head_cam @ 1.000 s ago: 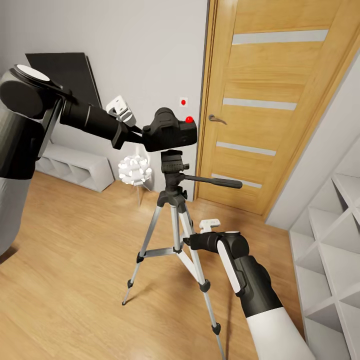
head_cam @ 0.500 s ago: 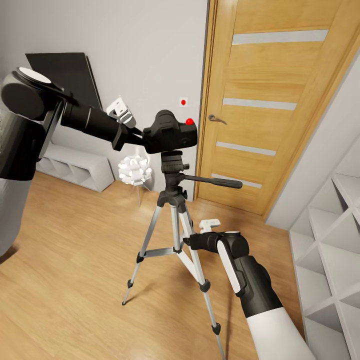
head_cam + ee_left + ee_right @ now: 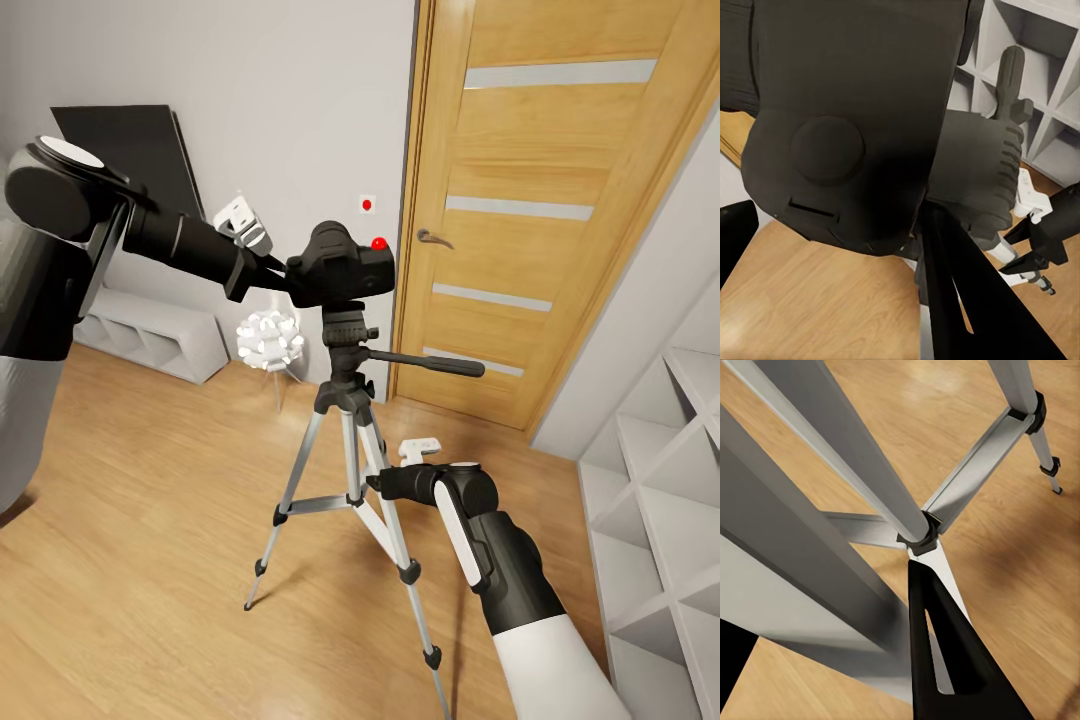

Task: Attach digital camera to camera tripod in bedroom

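1. The floor (image 3: 150, 520) is light wood planks, running from the grey wall (image 3: 290, 90) to an oak door (image 3: 540, 200) with frosted strips and a metal handle.
2. A black flat panel (image 3: 130, 150) hangs on the wall. Below it a low white shelf unit (image 3: 150, 335) sits on the floor, its cubbies seemingly empty.
3. A bigger white cubby shelf (image 3: 660, 480) stands by the robot's right side; the compartments I can see hold nothing I can make out.
4. A small white spiky-ball lamp (image 3: 268, 340) on thin legs stands near the wall, behind the tripod.
5. The tripod (image 3: 345, 470) stands upright on the planks, silver legs spread, black head on top with a long handle pointing toward the door.
6. The camera (image 3: 340, 268), black with a red dot, sits right over the tripod head. Its base seems to meet the head plate, though I cannot tell if it is seated.
7. The left tool (image 3: 280, 272) clamps the camera from the wall side. In the left wrist view the camera (image 3: 855, 127) is pressed close against the lens, with the tripod head beside it.
8. The right tool (image 3: 378, 487) is low down against a tripod leg. In the right wrist view one dark finger (image 3: 945, 652) lies alongside the silver leg (image 3: 832, 457); I cannot tell whether it grips or just touches.
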`<state>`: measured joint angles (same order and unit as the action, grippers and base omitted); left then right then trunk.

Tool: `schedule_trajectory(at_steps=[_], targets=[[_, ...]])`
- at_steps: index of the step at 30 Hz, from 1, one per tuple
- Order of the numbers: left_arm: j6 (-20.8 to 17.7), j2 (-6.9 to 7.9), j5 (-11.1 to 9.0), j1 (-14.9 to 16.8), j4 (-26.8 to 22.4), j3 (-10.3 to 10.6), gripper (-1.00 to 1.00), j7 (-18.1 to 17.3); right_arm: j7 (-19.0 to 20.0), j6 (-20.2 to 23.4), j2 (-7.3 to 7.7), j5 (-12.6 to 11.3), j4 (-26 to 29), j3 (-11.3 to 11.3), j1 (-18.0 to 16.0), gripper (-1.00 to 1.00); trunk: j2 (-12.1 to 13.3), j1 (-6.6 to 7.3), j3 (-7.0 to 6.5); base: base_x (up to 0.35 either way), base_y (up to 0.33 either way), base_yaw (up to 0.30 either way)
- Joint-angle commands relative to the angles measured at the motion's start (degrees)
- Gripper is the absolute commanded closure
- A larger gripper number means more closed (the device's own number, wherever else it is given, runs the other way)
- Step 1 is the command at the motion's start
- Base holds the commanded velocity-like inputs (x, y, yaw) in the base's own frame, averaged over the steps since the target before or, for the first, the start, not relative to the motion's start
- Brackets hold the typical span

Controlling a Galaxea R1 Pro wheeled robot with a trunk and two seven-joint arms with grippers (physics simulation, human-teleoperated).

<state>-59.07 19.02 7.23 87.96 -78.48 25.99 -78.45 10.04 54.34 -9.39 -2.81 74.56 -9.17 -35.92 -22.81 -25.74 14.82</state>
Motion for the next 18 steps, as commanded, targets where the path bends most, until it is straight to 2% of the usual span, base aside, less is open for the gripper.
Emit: schedule_trajectory(at_steps=[1, 18], targets=[[-0.43, 0.04, 0.65, 0.09, -0.04, 0.03, 1.0, -0.48, -0.2, 0.06, -0.01, 4.39, -0.03, 0.03, -0.03, 1.0, -0.1, -0.04, 0.12, 0.0, 0.0, 0.0], [-0.36, 0.08, 0.94, 0.1, -0.09, 0.03, 1.0, -0.48, -0.2, 0.12, -0.01, 4.39, -0.16, 0.03, -0.03, 1.0, -0.1, -0.04, 0.12, 0.0, 0.0, 0.0]])
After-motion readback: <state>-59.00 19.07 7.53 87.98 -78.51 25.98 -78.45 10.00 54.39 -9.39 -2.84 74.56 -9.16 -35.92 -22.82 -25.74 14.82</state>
